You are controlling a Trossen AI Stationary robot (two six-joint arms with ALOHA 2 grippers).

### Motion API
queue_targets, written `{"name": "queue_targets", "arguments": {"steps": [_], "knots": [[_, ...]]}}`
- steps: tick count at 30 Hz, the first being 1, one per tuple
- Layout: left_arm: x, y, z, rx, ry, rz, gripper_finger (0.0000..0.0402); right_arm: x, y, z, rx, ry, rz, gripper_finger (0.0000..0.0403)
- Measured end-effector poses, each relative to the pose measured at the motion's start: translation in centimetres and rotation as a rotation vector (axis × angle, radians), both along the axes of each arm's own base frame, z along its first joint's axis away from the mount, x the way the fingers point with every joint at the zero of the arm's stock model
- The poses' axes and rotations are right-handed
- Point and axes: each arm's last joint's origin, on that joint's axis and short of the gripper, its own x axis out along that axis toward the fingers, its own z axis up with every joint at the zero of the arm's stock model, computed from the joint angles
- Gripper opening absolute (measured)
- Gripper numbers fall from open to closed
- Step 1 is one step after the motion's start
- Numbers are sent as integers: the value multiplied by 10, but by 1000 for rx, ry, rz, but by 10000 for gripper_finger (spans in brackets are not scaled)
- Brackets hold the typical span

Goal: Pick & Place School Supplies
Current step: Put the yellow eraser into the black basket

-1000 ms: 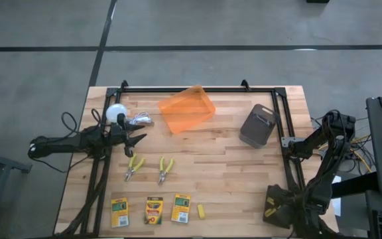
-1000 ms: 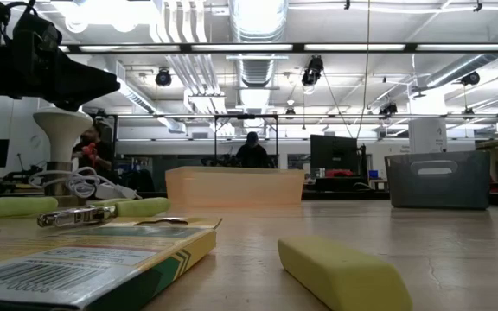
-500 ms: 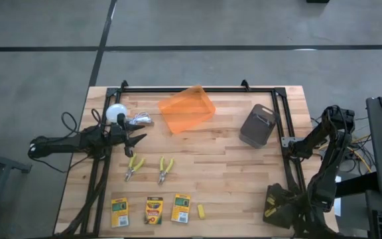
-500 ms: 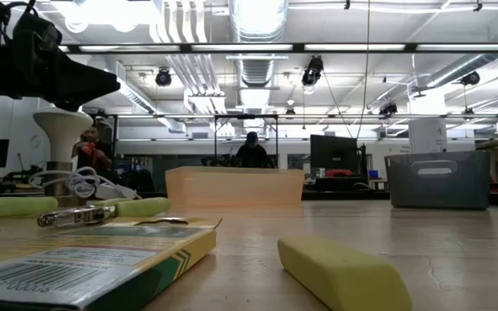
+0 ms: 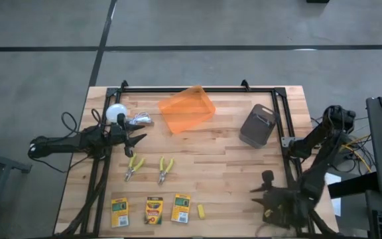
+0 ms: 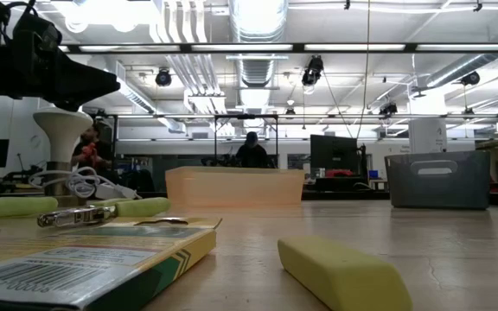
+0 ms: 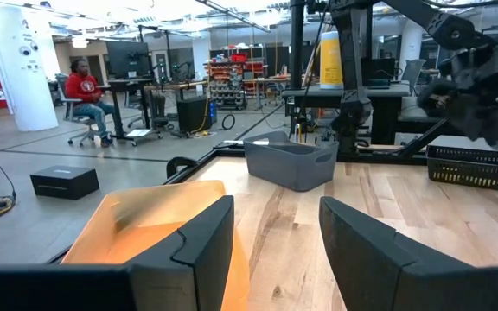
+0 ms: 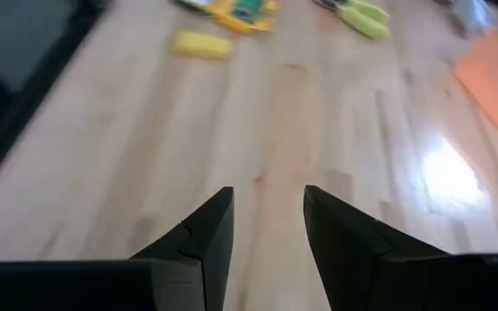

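Three yellow-and-green crayon boxes [image 5: 119,211] [image 5: 154,210] [image 5: 180,208] lie flat in a row near the table's near edge, with one tiny yellow block [image 5: 201,211] to their right. Two yellow-handled pliers [image 5: 134,166] [image 5: 165,168] lie flat behind them. In the low view the nearest crayon box [image 6: 85,259] and the block [image 6: 344,272] fill the foreground. My left gripper [image 5: 138,138] hovers open near the table's left edge, above the pliers. My right gripper [image 5: 262,191] is open over the near right part of the table, touching nothing; its view shows the block [image 8: 201,45] far ahead.
A translucent orange bin [image 5: 187,108] sits tilted at the far middle and a grey bin [image 5: 257,124] to its right. A white funnel-shaped thing with a cable stands by the left gripper. A black frame [image 5: 197,87] borders the table. Bare wood lies between pliers and grey bin.
My right arm has started to move: its gripper has swung out from the table's near right corner toward the left, over the tabletop, and shows blurred. My left arm and all the supplies have stayed where they were.
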Motion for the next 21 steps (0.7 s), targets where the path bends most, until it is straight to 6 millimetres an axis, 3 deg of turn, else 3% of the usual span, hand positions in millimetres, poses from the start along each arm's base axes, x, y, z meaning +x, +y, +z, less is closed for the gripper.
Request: {"name": "queue_targets", "arguments": {"steps": [10, 21], "knots": [[0, 0, 0, 0, 0, 0, 179, 56, -14, 14, 86, -144, -91, 127], [0, 0, 0, 0, 0, 0, 179, 107, -45, 36, 411, -364, -367, 125]]}}
